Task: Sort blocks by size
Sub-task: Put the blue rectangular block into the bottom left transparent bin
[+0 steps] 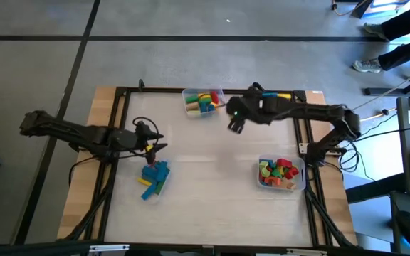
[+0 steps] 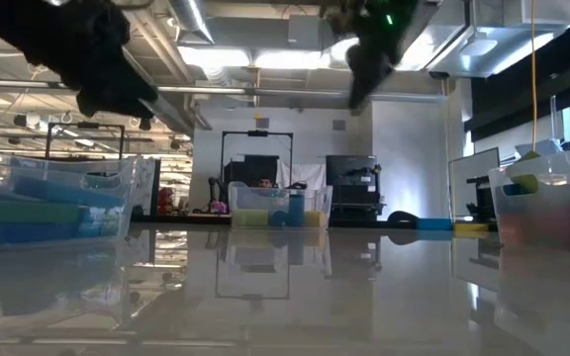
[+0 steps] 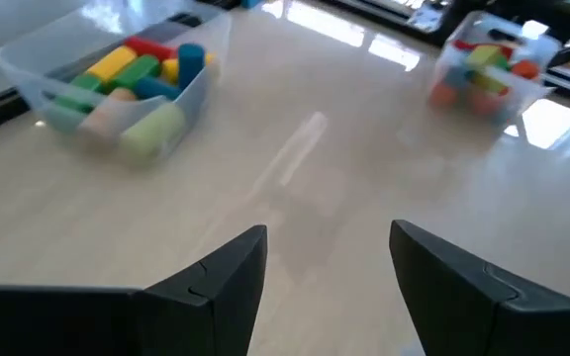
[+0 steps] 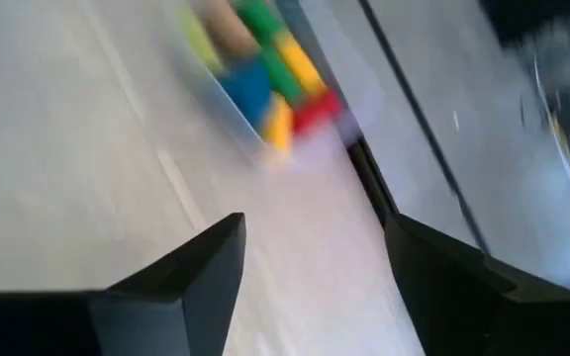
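The blocks lie in three clear bins. Long blue bars and a yellow one fill the near-left bin (image 1: 154, 178). Mixed yellow, green, red and blue blocks sit in the far bin (image 1: 203, 101) (image 3: 117, 84). Red, green and orange chunks fill the right bin (image 1: 282, 174) (image 3: 483, 69). My left gripper (image 1: 159, 144) (image 3: 330, 237) hovers just beyond the near-left bin, open, nothing between its fingers. My right gripper (image 1: 233, 126) (image 4: 315, 222) hangs high over the table beside the far bin (image 4: 265, 69), open and holding nothing.
A black frame (image 1: 119, 107) runs round the table's edges. Bare tabletop (image 1: 212, 178) spreads between the three bins. Cables (image 1: 144, 124) loop by the left arm. A person's legs (image 1: 386, 53) show on the floor beyond the far right corner.
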